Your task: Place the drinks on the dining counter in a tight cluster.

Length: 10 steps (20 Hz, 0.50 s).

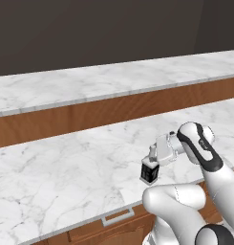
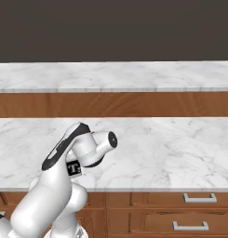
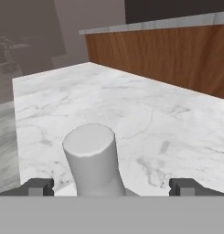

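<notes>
A small dark square bottle [image 1: 149,172] with a pale cap stands on the near marble counter [image 1: 66,162], close to its front edge. My gripper [image 1: 151,160] hangs right over it, open, with the jaws on either side of the top. In the hand view the grey cap [image 3: 89,157] rises between the two spread fingertips [image 3: 38,186], and neither touches it. From the right base view the bottle [image 2: 73,168] peeks out from behind the arm. The dining counter [image 1: 90,83] is the higher marble slab behind, with a brown wood side panel [image 3: 177,41].
The near counter [image 2: 171,144] has drawers with silver handles [image 2: 199,198] under its front edge [image 1: 117,217]. The wood panel of the dining counter [image 2: 134,104] rises as a step behind the near slab. A dark wall stands beyond.
</notes>
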Motion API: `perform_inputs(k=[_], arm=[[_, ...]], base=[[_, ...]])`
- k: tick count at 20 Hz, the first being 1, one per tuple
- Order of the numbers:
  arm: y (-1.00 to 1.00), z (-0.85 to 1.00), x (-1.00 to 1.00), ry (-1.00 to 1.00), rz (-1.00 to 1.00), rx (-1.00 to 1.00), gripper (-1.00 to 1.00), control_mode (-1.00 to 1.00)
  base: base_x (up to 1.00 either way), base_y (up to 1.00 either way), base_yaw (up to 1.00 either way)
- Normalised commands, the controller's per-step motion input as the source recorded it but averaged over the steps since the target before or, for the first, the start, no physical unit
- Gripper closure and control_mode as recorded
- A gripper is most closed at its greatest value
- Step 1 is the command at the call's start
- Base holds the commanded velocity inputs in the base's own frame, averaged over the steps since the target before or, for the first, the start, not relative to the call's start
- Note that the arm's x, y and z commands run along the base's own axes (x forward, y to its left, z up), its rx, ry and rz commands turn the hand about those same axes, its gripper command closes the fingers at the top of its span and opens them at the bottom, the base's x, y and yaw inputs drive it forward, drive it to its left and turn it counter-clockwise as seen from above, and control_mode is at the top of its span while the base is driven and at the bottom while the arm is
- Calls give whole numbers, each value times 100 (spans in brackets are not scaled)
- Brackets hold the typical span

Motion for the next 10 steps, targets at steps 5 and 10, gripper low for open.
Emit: perform_inputs(k=[5,10], arm=[[5,0,0,0,0,0,-100,-100],[0,0,0,0,0,0,-100,-100]], base=[[0,0,0],[0,0,0]])
